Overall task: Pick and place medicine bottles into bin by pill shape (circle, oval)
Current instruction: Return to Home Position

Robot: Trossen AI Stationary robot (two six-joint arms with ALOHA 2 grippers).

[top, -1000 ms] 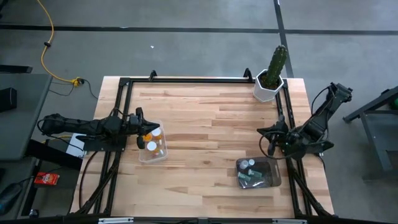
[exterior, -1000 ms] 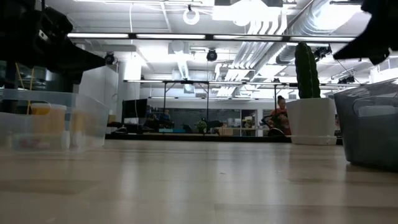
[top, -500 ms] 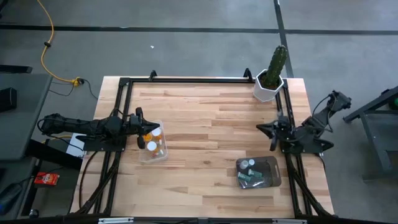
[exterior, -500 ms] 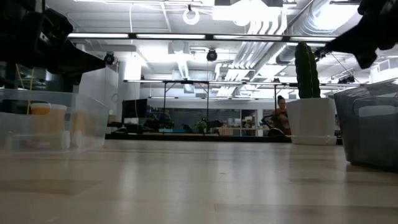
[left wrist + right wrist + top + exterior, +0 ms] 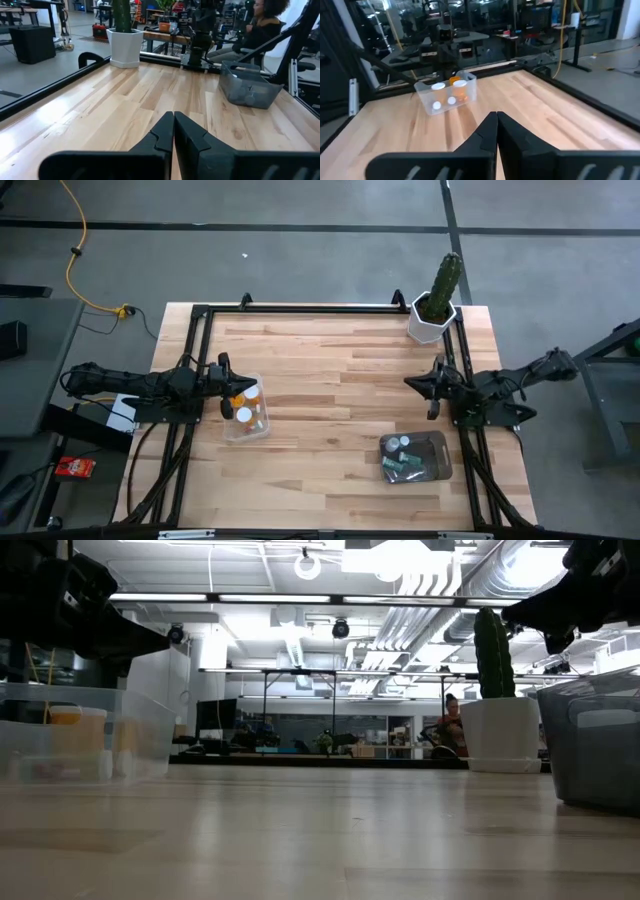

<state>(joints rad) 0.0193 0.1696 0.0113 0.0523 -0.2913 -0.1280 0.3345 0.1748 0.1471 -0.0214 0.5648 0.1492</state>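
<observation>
The table [image 5: 330, 380] is smooth, light wood in long planks. On its left side sits a see-through plastic bin [image 5: 256, 430] with orange bottles [image 5: 246, 394] inside — little round tubes with white caps. The left gripper [image 5: 225, 375] hangs right at this bin's left edge, its two dark fingers pressed together with nothing between them. Near the right side sits a dark bin [image 5: 445, 442] with rounded corners, and pale bottles [image 5: 400, 446] lie in it. The right gripper [image 5: 412, 383] is near that bin, on the side toward the white cactus pot [image 5: 430, 328] — its fingers are together too, holding nothing.
</observation>
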